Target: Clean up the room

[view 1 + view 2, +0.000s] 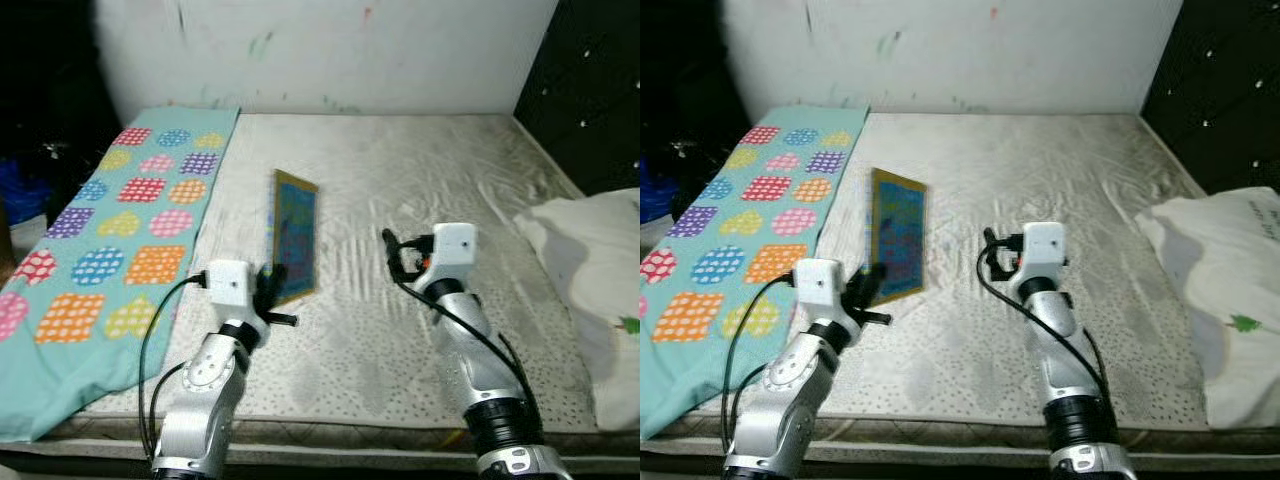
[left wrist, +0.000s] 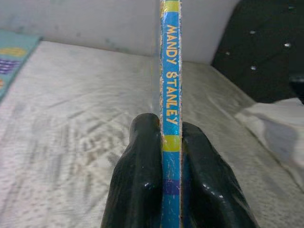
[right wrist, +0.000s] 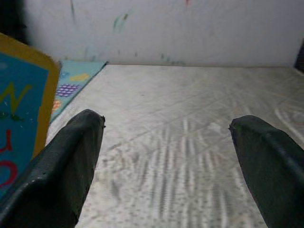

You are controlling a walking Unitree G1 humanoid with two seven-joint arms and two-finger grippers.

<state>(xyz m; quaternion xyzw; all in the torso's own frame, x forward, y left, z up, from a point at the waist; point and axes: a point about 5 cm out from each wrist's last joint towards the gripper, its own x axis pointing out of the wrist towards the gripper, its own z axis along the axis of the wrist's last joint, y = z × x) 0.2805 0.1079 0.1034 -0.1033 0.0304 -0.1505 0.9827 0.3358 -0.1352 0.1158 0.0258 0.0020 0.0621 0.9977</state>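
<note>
1. Because the left tool pinches the book only at its near lower edge, fingers clamped either side of the spine, the tall cover could pivot or slip out and drop onto the mattress.
2. If it topples leftward from the book's upright stance, it lands on the spotted blanket just beside it.
3. To the book's right, the right tool hovers with fingers spread and empty; swinging inward, it could knock the book loose.
4. Far right of the book, the white pillow looks safely apart.
</note>
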